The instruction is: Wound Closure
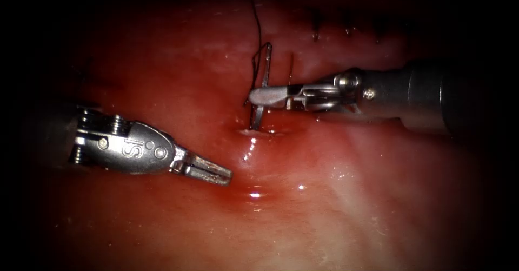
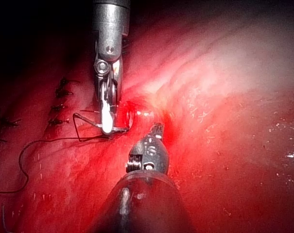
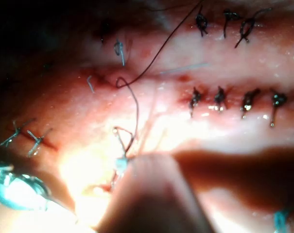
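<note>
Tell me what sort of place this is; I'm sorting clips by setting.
Probably a surgical-robot suturing practice bench. The right pincer is shut on the thin curved steel needle near mid-curve, its tip in the glistening red pork tissue; the left pincer holds nothing. Dark knotted stitches show earlier work.

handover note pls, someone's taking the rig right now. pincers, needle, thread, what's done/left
Right pincer: shut on the needle, gripping it around mid-curve.
Left pincer: shut, holds nothing, hovers over the tissue left of and below the needle.
Needle: stands steeply, lower end at the tissue surface by the wet spot; whether it is in the tissue I cannot tell.
Thread: trails from the needle's upper end, up and away.
Done: a row of stitches already tied in the right wrist view.
Left: the stitch at the needle; no knot there yet.
</note>
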`<state>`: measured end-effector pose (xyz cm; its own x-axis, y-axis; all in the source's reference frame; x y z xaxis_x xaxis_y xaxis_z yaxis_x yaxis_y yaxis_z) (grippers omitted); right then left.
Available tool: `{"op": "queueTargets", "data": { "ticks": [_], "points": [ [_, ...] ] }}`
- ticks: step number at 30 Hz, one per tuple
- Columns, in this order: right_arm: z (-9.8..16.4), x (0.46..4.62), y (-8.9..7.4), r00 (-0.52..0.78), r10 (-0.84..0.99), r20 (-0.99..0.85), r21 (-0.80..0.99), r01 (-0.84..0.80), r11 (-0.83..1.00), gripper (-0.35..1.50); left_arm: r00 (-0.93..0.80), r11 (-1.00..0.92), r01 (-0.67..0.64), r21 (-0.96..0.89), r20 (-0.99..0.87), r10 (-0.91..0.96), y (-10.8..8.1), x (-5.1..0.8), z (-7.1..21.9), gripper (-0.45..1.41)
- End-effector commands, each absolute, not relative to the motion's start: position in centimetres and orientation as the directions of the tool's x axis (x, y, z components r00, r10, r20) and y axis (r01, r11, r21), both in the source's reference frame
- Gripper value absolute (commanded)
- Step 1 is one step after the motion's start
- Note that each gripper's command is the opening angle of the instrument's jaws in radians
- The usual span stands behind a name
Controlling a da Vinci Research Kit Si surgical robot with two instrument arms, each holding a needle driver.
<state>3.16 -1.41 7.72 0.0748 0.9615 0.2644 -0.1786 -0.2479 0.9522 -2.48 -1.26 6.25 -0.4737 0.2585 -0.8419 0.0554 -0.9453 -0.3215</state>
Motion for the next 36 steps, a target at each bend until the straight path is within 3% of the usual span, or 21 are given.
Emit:
{"op": "queueTargets", "data": {
  "ticks": [1,11,22,31,36],
  "points": [
    [7.76,3.24,-1.41,0.076,0.962,0.263,0.953,-0.177,-0.247,-0.35,-0.478,-0.945,0.040,-0.324,-0.837,0.266,-1.25,-2.57,6.33,-0.45],
    [7.74,3.28,-1.45,0.072,0.962,0.263,0.952,-0.178,-0.247,-0.35,-0.461,-0.957,-0.074,-0.280,-0.841,0.282,-1.15,-2.88,6.48,-0.45],
    [7.65,3.35,-1.61,0.135,0.946,0.293,0.953,-0.116,-0.279,-0.35,-0.451,-0.937,-0.235,-0.259,-0.825,0.341,-0.86,-2.63,6.69,-0.45],
    [7.36,3.34,-1.59,0.114,0.963,0.243,0.969,0.026,-0.247,-0.35,-0.452,-0.937,-0.237,-0.256,-0.825,0.340,-0.87,-2.56,6.80,-0.45],
    [7.29,3.36,-1.61,0.119,0.962,0.246,0.968,0.023,-0.251,-0.35,-0.452,-0.937,-0.236,-0.257,-0.825,0.340,-0.87,-2.56,6.81,-0.45]
  ]
}}
